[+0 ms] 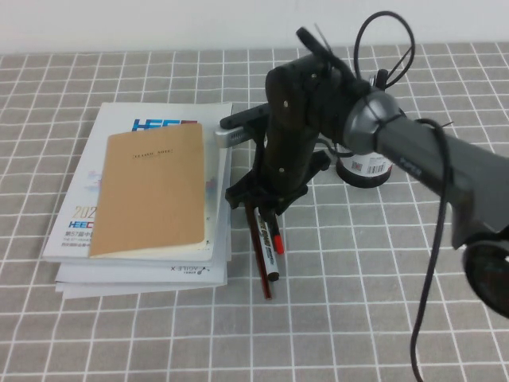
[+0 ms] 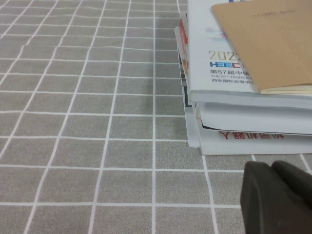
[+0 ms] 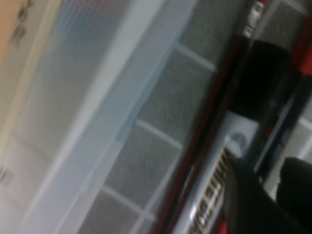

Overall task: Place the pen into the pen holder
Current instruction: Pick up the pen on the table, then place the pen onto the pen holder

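The pen, with its red end showing, lies on the checked cloth beside the black marker and the thin dark-red stick, just right of the book stack. My right gripper hangs straight down over the upper ends of these three, touching or just above them. In the right wrist view its fingers stand slightly apart beside the black marker's white label. The pen holder, with its barcode label, stands behind my right arm, mostly hidden. My left gripper is shut and empty, raised well above the cloth near the books.
A stack of books topped by a brown notebook lies left of the pens and shows in the left wrist view. A silver-and-black part of my right arm hangs over the stack's far right corner. Open cloth lies in front.
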